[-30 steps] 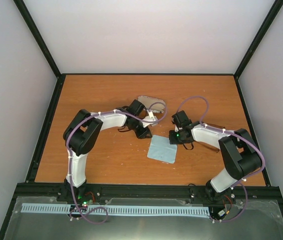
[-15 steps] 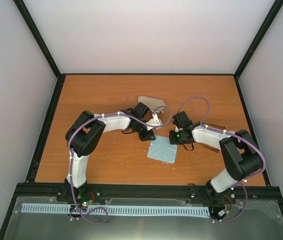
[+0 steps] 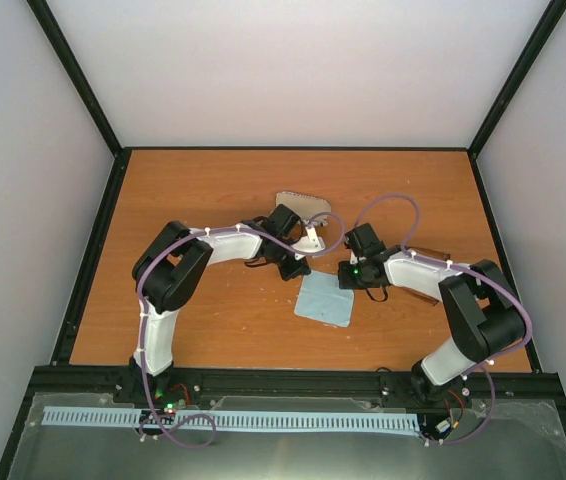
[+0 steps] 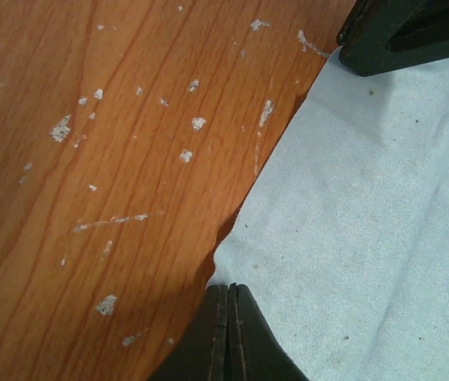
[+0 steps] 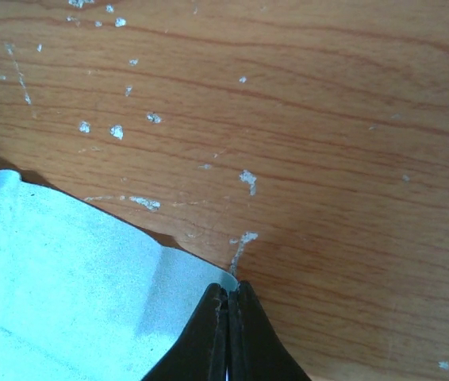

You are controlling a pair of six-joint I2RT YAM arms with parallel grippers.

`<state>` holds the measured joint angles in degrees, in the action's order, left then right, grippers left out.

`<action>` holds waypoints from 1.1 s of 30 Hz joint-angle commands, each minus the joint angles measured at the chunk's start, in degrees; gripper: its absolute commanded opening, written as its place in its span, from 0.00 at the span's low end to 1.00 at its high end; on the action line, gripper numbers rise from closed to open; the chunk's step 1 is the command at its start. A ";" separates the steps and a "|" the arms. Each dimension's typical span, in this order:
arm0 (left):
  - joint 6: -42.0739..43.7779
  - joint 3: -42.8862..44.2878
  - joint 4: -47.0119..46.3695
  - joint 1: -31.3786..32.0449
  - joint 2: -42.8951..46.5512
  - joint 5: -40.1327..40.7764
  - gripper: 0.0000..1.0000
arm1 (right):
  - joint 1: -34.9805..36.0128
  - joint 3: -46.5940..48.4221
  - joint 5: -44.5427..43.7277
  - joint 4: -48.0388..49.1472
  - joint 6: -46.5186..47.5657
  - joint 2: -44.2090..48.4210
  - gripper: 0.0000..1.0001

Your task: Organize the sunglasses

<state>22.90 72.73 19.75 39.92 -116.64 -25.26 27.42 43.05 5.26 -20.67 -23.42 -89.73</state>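
Note:
The light blue cloth lies flat on the table between my two arms. My left gripper is shut on its far left edge; in the left wrist view the closed tips pinch the puckered cloth. My right gripper is shut on the far right corner, and the right wrist view shows that corner of the cloth lifted into the closed tips. The sunglasses show only as thin dark brown pieces beside my right forearm, mostly hidden.
The oval patterned case lies just behind my left wrist, partly covered by it. Black frame rails edge the wooden table. In the left wrist view the right gripper's dark fingers rest on the cloth's far corner.
My left arm has reached right to the cloth's edge and its gripper has closed there. The right arm and the cloth have stayed put.

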 commanded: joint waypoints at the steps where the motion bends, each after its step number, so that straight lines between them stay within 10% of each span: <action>1: -0.29 -1.29 1.70 0.55 -1.54 1.13 0.01 | 0.44 -1.81 0.98 -2.01 -0.40 -0.54 0.03; 33: 0.08 5.63 -6.00 -4.50 -0.08 4.85 0.00 | -7.00 14.08 5.81 -0.92 14.88 -9.01 0.03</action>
<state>22.44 76.34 15.77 36.58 -116.53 -19.51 21.08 55.09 8.54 -22.04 -11.88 -98.26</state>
